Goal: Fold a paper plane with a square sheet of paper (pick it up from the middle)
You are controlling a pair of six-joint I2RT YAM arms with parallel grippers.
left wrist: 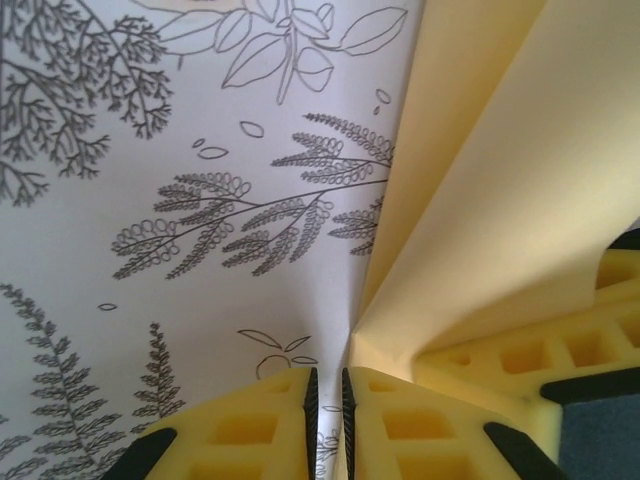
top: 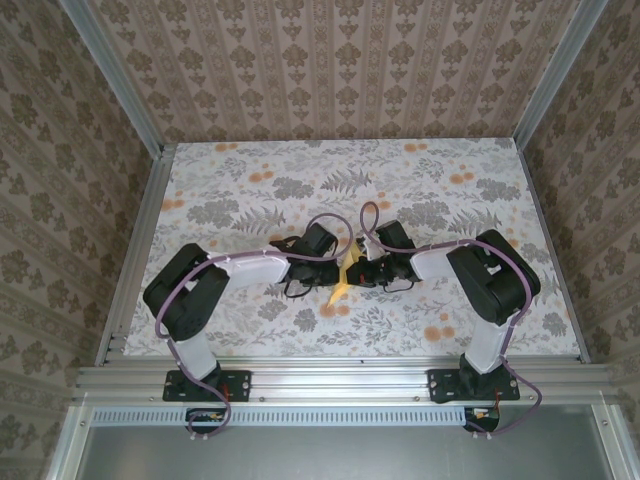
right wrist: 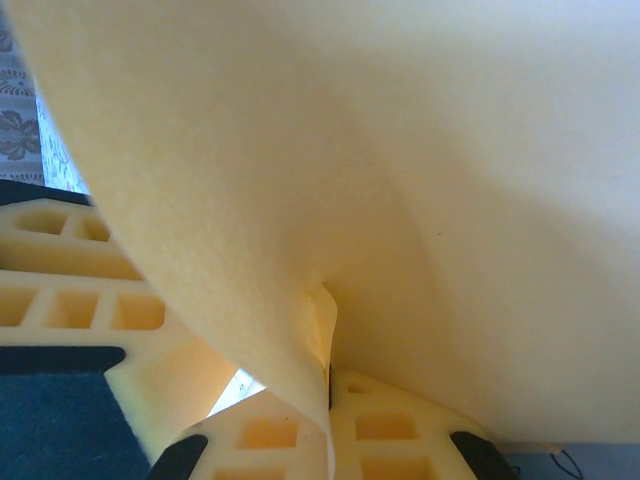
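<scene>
The yellow sheet of paper (top: 344, 277) is lifted off the table between the two grippers, bent and creased. From above it looks like a narrow strip with a tip toward the near left, so I cannot tell whether it has the paper plane shape. My right gripper (right wrist: 329, 378) is shut on a fold of the paper (right wrist: 400, 150). My left gripper (left wrist: 327, 378) stands a narrow slit open with tablecloth showing through the gap. The paper (left wrist: 500, 170) lies against the outside of its right finger. The right gripper's fingers (left wrist: 560, 350) sit close beside it.
The table (top: 250, 200) carries a grey leaf and orange flower print cloth. Patterned walls and an aluminium frame (top: 140, 250) enclose it on three sides. Both arms (top: 250, 270) (top: 470, 265) reach inward, and their cables loop above the wrists.
</scene>
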